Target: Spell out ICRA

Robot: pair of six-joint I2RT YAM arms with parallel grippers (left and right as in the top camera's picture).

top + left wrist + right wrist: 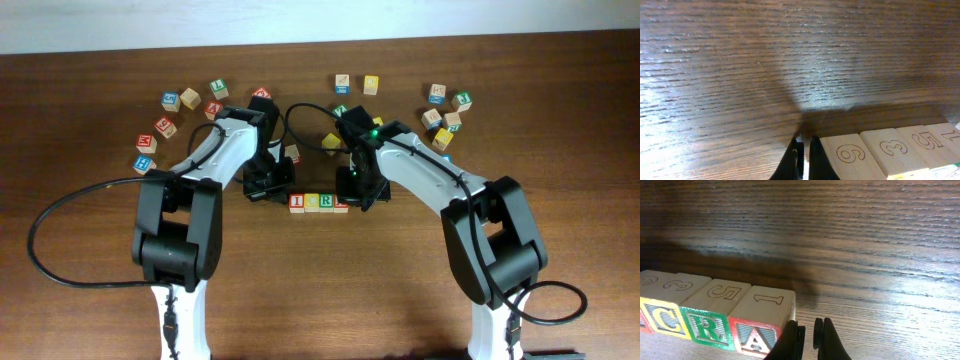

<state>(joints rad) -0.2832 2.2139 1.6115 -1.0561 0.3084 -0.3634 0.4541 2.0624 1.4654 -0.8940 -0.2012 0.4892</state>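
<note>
Four wooden cubes stand side by side in a row at the table's middle: red I [297,203], yellow C [312,203], green R [326,203], red A [340,203]. My left gripper [270,190] is at the row's left end, shut and holding nothing. In the left wrist view its tips [805,146] rest against the I cube [852,155], whose top shows a 9. My right gripper [362,193] is at the row's right end. Its jaws [809,330] stand nearly together beside the A cube [755,337], with only bare table between them. R [705,327] and C [665,320] follow leftward.
Several loose letter cubes lie scattered along the back: a cluster at the back left [190,98], a pair at the back middle [371,84], a cluster at the back right [440,120]. Black cables loop at the left [45,215] and lower right [560,300].
</note>
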